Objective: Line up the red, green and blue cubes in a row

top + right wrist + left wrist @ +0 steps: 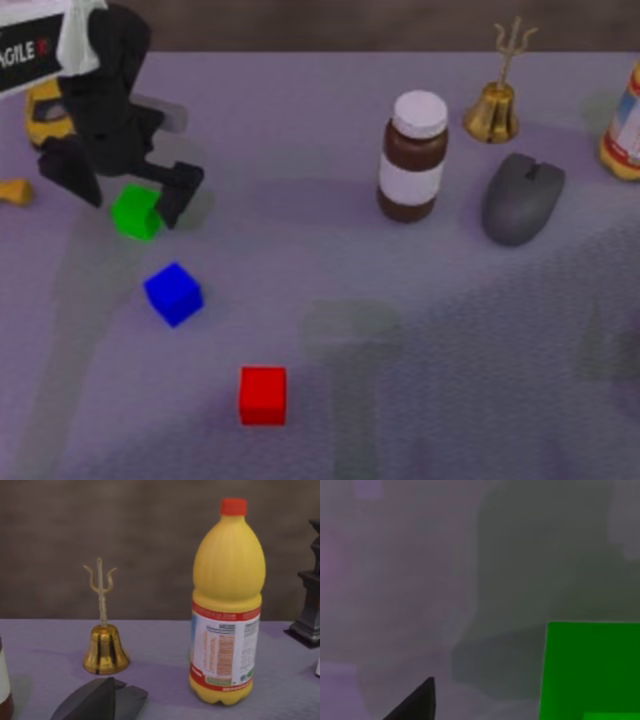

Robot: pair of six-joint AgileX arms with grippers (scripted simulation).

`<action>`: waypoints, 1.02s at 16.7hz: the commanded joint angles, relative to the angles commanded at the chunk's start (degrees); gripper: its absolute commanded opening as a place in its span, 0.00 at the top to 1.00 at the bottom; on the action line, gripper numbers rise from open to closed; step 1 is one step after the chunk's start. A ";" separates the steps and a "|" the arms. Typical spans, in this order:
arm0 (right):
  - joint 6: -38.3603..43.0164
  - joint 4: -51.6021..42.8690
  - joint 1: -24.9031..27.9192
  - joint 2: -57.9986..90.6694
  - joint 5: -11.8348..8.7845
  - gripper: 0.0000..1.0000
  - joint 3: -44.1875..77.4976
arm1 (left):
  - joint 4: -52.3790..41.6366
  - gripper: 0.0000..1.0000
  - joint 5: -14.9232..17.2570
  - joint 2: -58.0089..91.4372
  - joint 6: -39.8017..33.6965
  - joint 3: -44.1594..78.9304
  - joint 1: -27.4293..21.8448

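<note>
Red cube (263,395) sits nearest the front edge of the bench (420,400), left of centre. Blue cube (174,293) is further back and to the left, well apart from red. Green cube (136,212) is further back again, near blue but not touching.

Left tool (128,194) is down over green, dark fingers (180,190) spread either side of it, not clamped; nothing held. Right tool shows only a dark fingertip in its wrist view, can't tell its state.

Handling, my read: cubes look small, rigid, matte, probably light, so low slip risk. Take opposite flat faces, mid-height, square on; a corner grip would likely twist it.

View differences: top view gives all three cubes plus jar (412,156), mouse (523,198), bell (494,104). Left wrist view shows only green's face and one fingertip close up. Right wrist view alone shows the yellow bottle (227,605) in full, no cubes.
</note>
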 joint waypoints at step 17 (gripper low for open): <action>0.00 0.00 0.00 0.00 0.00 0.00 0.00 | 1.64 0.90 0.01 0.72 0.04 -1.32 0.03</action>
